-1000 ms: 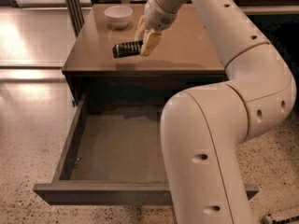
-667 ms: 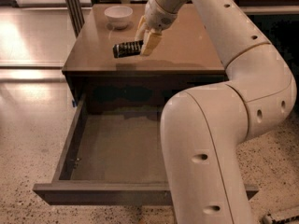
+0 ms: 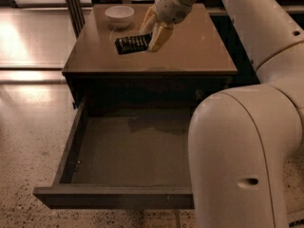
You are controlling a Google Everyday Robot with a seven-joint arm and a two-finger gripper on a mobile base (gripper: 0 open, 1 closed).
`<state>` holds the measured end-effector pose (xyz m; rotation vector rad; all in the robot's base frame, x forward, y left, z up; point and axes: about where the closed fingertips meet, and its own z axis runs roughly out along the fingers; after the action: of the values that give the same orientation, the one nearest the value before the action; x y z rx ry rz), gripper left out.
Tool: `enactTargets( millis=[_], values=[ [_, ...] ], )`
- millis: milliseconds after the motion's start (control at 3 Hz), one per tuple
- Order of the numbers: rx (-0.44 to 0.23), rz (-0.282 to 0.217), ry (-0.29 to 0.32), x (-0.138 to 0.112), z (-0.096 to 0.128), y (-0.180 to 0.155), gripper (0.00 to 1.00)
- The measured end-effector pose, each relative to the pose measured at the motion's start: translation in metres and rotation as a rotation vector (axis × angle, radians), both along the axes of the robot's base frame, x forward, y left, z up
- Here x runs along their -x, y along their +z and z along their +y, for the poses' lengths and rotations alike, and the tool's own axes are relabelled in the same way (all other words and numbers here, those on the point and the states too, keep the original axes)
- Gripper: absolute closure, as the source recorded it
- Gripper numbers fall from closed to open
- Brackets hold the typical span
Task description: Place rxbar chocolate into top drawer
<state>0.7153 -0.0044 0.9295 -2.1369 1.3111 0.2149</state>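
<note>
A white bowl [image 3: 119,14] sat at the worktop's [image 3: 199,56] left rear. In front of it the rxbar chocolate [image 3: 132,44] hung above the worktop, long axis left to right, sticking out leftward from the gripper [image 3: 152,37], which was closed narrowly on the bar's right end. The open top drawer [image 3: 128,151] lay below and nearer the camera, so the carry likely ran forward past the front edge and down; the arm reached in from the upper right, wrist bent downward, elbow hiding the drawer's right part.

Brown cabinet top [image 3: 194,56]: white bowl [image 3: 119,14] at back-left. Gripper [image 3: 152,36] over top's middle, jaws clamping rxbar chocolate [image 3: 132,44].
</note>
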Motion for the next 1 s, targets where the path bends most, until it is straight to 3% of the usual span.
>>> enactTargets(
  millis=[667, 1000],
  values=[
    [-0.015, -0.022, 0.07, 0.075, 0.009, 0.021, 1.0],
    [-0.002, 0.021, 0.084, 0.121, 0.009, -0.001, 1.0]
  ],
)
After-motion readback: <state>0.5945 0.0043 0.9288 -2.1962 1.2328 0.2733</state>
